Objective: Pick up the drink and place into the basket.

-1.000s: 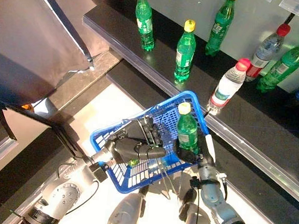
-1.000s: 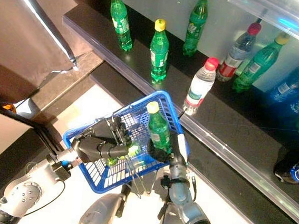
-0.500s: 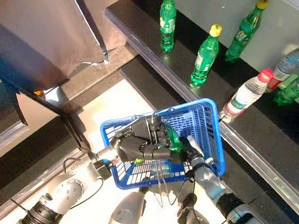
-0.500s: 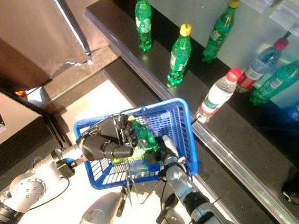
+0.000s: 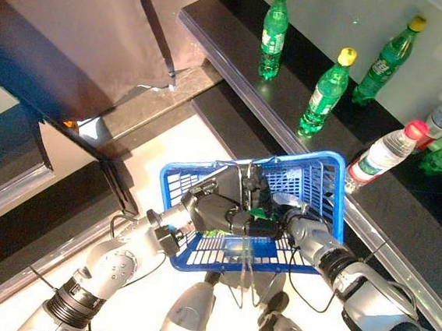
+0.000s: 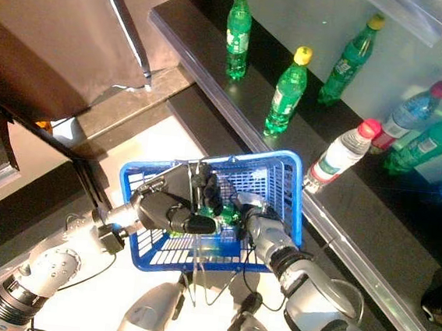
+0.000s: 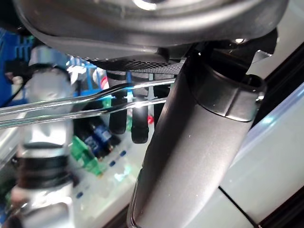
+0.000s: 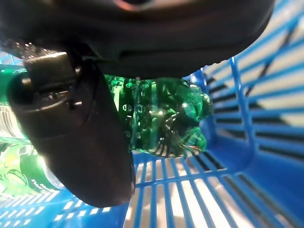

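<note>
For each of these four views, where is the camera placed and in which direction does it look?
Left eye view: on the head, looking down at the blue basket; both arms show.
Right eye view: same scene, slightly shifted.
Left wrist view: on the left wrist, along the left robot hand holding the basket's wire handle.
Right wrist view: on the right wrist, along the right robot hand gripping the green bottle. All share the basket.

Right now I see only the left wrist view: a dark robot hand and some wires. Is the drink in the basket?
Observer: Yes. The green bottle is low inside the blue basket that the left robot hand carries.
Operator: Is it let go?
Observer: No. The right robot hand has its thumb curled round it.
Operator: Any other drinks around?
Observer: Several bottles stand on the dark shelf beyond the basket.
</note>
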`<state>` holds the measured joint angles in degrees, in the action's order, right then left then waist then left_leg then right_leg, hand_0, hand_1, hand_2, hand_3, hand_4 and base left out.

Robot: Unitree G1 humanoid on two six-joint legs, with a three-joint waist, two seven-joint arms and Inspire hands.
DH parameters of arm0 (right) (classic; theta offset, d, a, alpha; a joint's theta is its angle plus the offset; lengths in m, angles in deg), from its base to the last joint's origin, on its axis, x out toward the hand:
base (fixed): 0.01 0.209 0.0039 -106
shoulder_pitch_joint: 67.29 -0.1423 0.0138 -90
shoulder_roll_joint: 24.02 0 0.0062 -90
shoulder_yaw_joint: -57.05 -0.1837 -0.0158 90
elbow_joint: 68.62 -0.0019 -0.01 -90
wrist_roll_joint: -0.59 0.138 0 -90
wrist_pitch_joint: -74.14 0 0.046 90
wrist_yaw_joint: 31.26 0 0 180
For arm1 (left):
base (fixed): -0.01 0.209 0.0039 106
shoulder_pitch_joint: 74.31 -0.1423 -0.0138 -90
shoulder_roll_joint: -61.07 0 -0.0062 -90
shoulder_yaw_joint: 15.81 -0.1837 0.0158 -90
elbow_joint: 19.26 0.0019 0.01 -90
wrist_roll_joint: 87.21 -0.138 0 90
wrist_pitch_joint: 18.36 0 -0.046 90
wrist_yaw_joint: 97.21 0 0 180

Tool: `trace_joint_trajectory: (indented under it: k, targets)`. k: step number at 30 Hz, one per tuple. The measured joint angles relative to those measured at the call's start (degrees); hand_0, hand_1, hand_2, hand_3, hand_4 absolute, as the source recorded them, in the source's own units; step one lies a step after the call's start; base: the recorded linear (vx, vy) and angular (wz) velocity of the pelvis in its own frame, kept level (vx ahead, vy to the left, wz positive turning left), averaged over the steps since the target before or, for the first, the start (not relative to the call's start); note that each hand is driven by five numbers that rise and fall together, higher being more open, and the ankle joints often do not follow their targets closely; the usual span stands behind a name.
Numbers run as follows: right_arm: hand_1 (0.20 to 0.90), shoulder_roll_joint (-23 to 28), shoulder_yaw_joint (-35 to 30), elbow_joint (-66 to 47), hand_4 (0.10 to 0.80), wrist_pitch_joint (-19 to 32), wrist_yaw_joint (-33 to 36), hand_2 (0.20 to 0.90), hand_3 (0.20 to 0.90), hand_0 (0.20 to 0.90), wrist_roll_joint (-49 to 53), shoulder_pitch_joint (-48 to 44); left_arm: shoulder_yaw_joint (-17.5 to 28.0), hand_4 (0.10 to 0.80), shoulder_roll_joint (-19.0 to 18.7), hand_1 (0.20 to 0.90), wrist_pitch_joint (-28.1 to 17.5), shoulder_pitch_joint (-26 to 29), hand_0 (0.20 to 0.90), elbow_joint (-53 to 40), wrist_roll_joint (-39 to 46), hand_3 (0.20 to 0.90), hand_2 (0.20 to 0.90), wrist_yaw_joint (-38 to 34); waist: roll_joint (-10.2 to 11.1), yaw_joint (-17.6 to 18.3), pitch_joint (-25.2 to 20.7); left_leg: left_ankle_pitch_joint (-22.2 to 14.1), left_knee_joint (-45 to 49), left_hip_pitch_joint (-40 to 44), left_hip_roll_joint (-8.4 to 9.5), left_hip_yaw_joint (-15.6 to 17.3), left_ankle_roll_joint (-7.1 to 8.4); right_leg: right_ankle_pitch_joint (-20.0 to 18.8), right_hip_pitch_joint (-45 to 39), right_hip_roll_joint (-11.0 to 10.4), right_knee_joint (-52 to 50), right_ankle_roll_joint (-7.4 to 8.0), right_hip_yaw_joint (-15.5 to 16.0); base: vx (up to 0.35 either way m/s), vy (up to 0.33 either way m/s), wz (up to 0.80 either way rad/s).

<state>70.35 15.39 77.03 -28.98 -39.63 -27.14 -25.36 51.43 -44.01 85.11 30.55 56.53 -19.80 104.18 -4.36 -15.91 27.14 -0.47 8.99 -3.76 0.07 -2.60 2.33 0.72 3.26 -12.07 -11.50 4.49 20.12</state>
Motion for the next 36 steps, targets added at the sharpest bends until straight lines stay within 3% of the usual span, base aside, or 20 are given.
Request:
trace_joint_trajectory:
  k: [8, 10, 16, 27, 34, 36]
  targets:
    - [0.3, -4.31, 2.02, 7.39, 0.1, -0.79, -5.4, 0.3, 0.2, 0.3, -4.1, -2.16, -5.45, 0.1, 0.86, 0.3, 0.42, 0.98, 0.3, 0.01, -0.04, 0.2, 0.3, -4.05, 1.07, -0.58, -0.54, -0.08, 0.02, 0.71, 0.34, -0.23, -0.28, -0.24, -1.29, -0.19, 0.85, 0.25, 0.27, 0.051, 0.009, 0.02]
    - [0.9, -6.06, 2.33, 9.42, 0.8, -1.82, -5.41, 0.9, 0.9, 0.9, -4.09, -1.93, -7.88, 0.1, 1.31, 0.3, 0.43, 3.28, 0.3, 1.07, -0.16, 0.2, 0.3, -6.7, 1.22, -0.52, -0.62, -0.04, 0.09, 0.72, 0.38, -0.22, -0.35, -0.32, -1.32, -0.21, 0.84, 0.27, 0.21, 0.057, -0.008, -0.01]
    - [0.9, -7.71, 2.41, 10.34, 0.8, -1.79, -4.34, 0.9, 0.9, 0.9, -2.47, -1.46, -11.04, 0.1, 4.73, 0.3, -0.34, 9.33, 0.3, 8.46, -0.83, 0.2, 0.3, -8.07, 2.02, 1.46, -0.95, 0.05, 0.06, 0.68, 0.32, 0.47, -0.5, -1.47, -1.3, 0.05, 1.87, 0.27, -0.39, -0.029, 0.018, -0.06]
    - [0.9, -6.28, 2.06, 0.87, 0.8, 3.72, 3.06, 0.9, 0.9, 0.9, 3.75, -1.5, -12.74, 0.1, 5.99, 0.3, -8.12, 9.63, 0.3, 17.6, -6.78, 0.2, 0.3, -16.23, 4.14, 6.42, -1.66, 0.09, -0.52, 0.5, 0.43, 3.58, -1.24, -3.83, -0.13, 0.26, 4.11, 0.53, -3.44, -0.012, 0.03, -0.14]
    - [0.9, -0.35, 1.59, -17.71, 0.8, -1.06, 2.84, 0.9, 0.9, 0.9, 8.27, -0.33, -10.48, 0.1, 5.98, 0.3, -10.54, 9.57, 0.3, 17.62, -13.5, 0.2, 0.3, -24.74, 5.9, 7.36, -1.47, 0.78, -2.47, 1.91, 0.38, 5.18, -1.48, -5.42, -0.83, 0.66, 6.48, 0.68, -4.94, 0.008, 0.01, -0.12]
    - [0.9, 1.77, -1.84, -24.95, 0.8, -3.29, 3.13, 0.9, 0.9, 0.9, 8.24, 2.81, -9.47, 0.1, 5.57, 0.3, -10.53, 9.1, 0.3, 17.48, -17.05, 0.2, 0.3, -26.95, 6.66, 8.35, -1.47, 0.95, -3.35, 2.5, 0.41, 5.39, -1.6, -6.01, -1.42, 0.78, 7.62, 0.79, -5.04, -0.01, -0.001, -0.04]
